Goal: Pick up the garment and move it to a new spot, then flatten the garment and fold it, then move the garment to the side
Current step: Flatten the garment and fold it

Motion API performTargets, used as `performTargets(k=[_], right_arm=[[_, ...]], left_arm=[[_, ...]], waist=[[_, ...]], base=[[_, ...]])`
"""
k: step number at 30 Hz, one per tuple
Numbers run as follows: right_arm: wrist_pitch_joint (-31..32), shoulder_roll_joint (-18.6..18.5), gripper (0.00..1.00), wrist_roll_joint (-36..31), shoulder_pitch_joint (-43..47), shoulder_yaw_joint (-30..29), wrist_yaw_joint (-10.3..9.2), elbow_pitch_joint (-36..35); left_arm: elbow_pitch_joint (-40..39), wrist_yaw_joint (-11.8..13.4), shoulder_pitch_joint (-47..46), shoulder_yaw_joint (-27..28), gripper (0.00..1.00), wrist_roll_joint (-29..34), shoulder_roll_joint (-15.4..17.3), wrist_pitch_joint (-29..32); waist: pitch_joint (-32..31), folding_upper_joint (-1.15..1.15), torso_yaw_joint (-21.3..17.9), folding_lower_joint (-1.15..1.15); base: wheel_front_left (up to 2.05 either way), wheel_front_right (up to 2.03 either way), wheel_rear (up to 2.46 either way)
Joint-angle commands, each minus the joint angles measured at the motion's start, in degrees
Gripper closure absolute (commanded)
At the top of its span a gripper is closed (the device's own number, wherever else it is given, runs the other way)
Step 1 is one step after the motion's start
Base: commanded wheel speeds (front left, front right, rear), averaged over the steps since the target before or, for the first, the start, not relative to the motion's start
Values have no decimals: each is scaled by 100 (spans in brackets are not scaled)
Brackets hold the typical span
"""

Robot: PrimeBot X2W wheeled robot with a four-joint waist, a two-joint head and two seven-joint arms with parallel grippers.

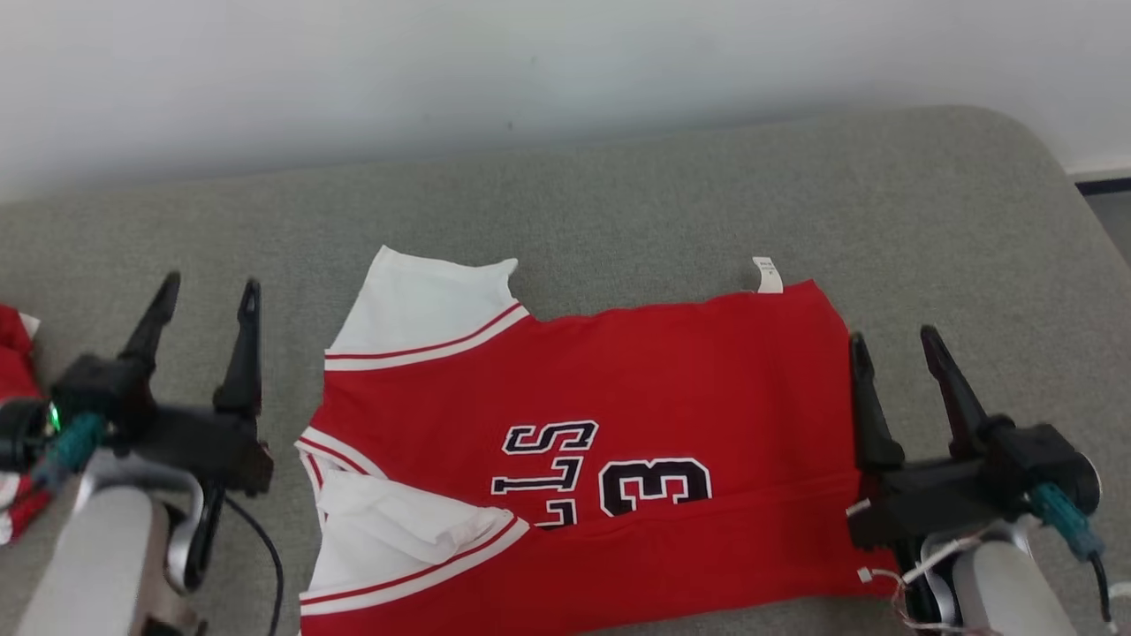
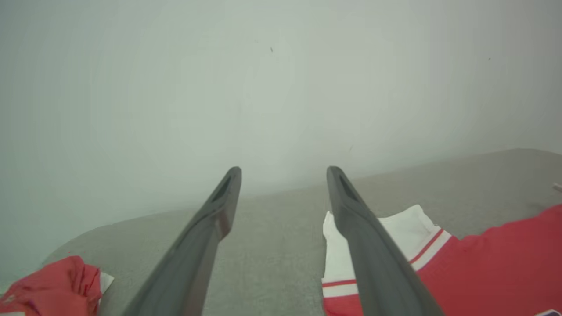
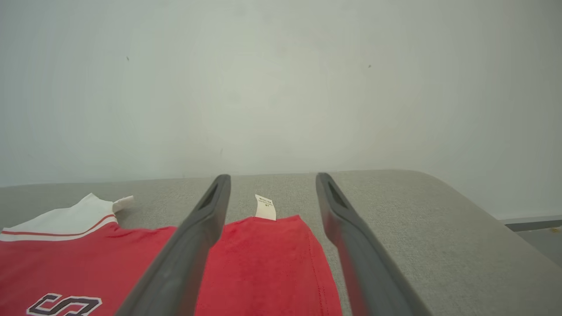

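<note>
Hovering near the surface's (image 1: 618, 194) left edge, your left gripper (image 1: 212, 283) is showing wide, empty fingers (image 1: 246, 349); your right gripper (image 1: 891, 336) is matching it. Both are flanking the jersey (image 1: 636, 380).

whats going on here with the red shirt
A two-armed robot is working on a red jersey, which lies spread on the grey table with its near edge seemingly folded over. The left claw hovers beside the sleeves and the right claw at the hem end; both are open and hold nothing. Another red cloth lies at far left.
</note>
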Motion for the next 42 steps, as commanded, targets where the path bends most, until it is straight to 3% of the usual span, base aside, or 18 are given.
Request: performTargets(k=[1, 9, 14, 26, 33, 34, 35, 36, 42], right_arm=[[-2, -24, 0, 45, -242, 40, -14, 68], [-2, 73, 0, 99, -1209, 311, -14, 552], [-3, 116, 0, 165, -1578, 457, -14, 731], [-2, 142, 0, 174, -1790, 600, -14, 805], [-2, 103, 0, 195, -1855, 651, -14, 831], [-2, 90, 0, 200, -1865, 651, -14, 841], [-3, 91, 0, 185, -1876, 652, -14, 847], [-2, 81, 0, 159, -1892, 650, -14, 862], [-2, -109, 0, 278, -2020, 731, -14, 1400]], left_arm=[[116, 14, -339, -215, 0, -209, 170, 100], [667, 11, -1868, -1495, 0, -1595, 1129, 1289], [1017, 11, -2417, -2061, 0, -2146, 1456, 1833], [2094, 11, -3182, -2743, 0, -2583, 1561, 2059], [2629, 10, -3423, -2961, 0, -2816, 1363, 2218], [2646, 9, -3447, -3022, 8, -2842, 1343, 2227], [2682, 10, -3487, -3042, 92, -2854, 1350, 2161], [2743, 11, -3534, -3040, 100, -2865, 1358, 2085], [2693, 10, -3551, -3243, 100, -2909, 1332, 1474]], waist=[[538, 0, -358, -1], [1204, 0, -832, -1], [1440, 0, -1034, -1], [1729, 0, -1254, -1], [1810, 0, -1292, -1], [1822, 0, -1287, -1], [1829, 0, -1280, -1], [1827, 0, -1267, -1], [1647, 0, -1075, -1]], base=[[0, 0, 0], [0, 0, 0], [0, 0, 0], [0, 0, 0], [0, 0, 0], [0, 0, 0], [0, 0, 0], [0, 0, 0], [0, 0, 0]])
